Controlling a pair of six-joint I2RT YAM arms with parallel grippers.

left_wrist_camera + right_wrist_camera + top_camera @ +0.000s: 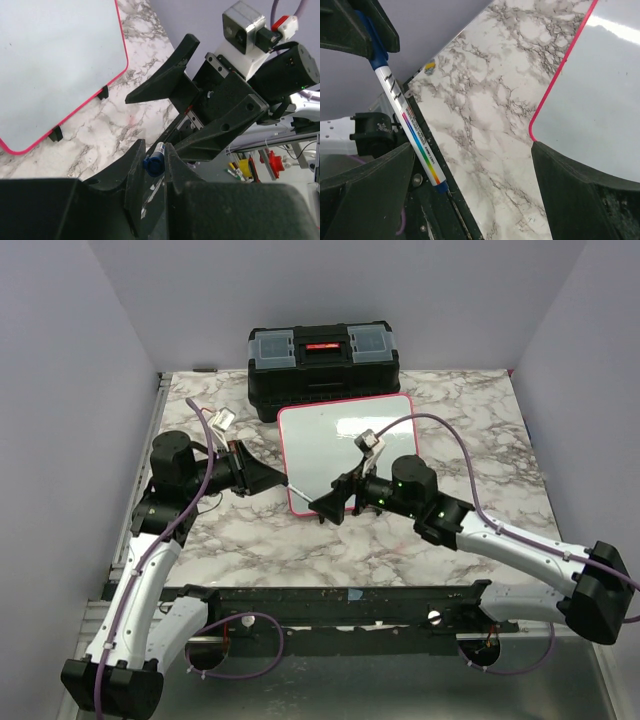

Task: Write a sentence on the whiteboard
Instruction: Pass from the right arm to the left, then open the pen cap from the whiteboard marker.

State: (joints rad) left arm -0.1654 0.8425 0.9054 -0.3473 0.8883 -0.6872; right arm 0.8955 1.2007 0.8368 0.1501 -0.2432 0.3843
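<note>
My left gripper (154,150) is pressed together on the blue end of a whiteboard marker (410,125). The white barrel, printed with a rainbow stripe, slants out from it towards my right arm. My right gripper (472,147) is spread as wide as it goes. The barrel passes between its fingers, close to one of them, and is not clamped.

The whiteboard (330,440) lies flat in the middle of the marble table (430,410), its far edge just beside a black toolbox (322,365). Both grippers hang over its near left corner. Its glossy white face looks blank, with no sentence on it.

The marker looks light, stiff and smooth, so it could twist in a pinch at the end. A hold around the middle of the barrel should steady it for writing. The board seems thin and light on small black feet (103,92), and I judge that hard pressure could slide it.
</note>
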